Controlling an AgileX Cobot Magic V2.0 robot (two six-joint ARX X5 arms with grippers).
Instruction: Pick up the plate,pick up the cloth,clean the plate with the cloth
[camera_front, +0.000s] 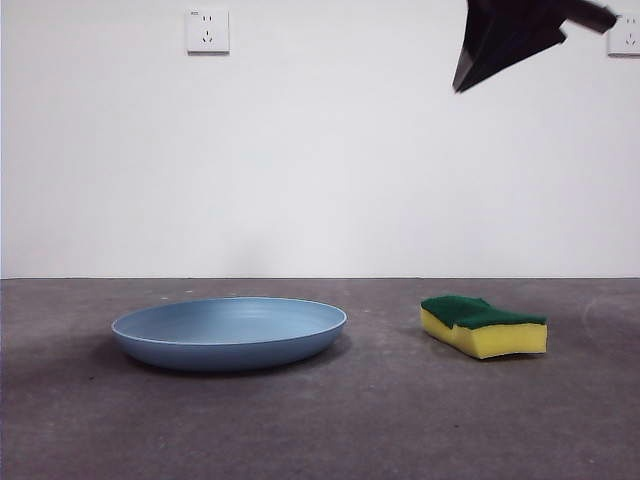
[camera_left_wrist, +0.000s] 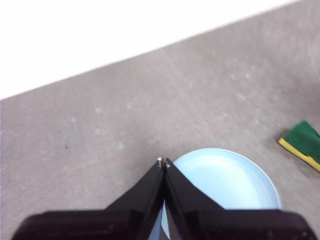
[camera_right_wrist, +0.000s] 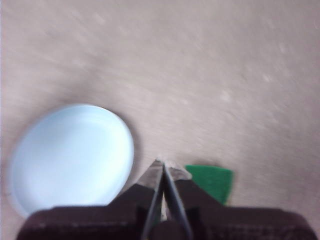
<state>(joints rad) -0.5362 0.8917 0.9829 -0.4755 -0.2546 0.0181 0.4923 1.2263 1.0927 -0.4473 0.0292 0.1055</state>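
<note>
The light-blue plate (camera_front: 230, 332) lies flat on the grey table, left of centre. It also shows in the left wrist view (camera_left_wrist: 225, 180) and the right wrist view (camera_right_wrist: 70, 155). The cloth, a yellow sponge with a dark green top (camera_front: 484, 325), lies to the plate's right, apart from it; it shows in the left wrist view (camera_left_wrist: 303, 144) and the right wrist view (camera_right_wrist: 212, 181). My right gripper (camera_right_wrist: 163, 162) is shut and empty, high above the sponge; it shows as a black tip at the front view's top right (camera_front: 505, 40). My left gripper (camera_left_wrist: 163, 162) is shut and empty, high above the plate.
A white wall stands behind the table (camera_front: 320, 420). Two wall sockets show, one at the upper left (camera_front: 207, 30) and one at the upper right edge (camera_front: 624, 38).
</note>
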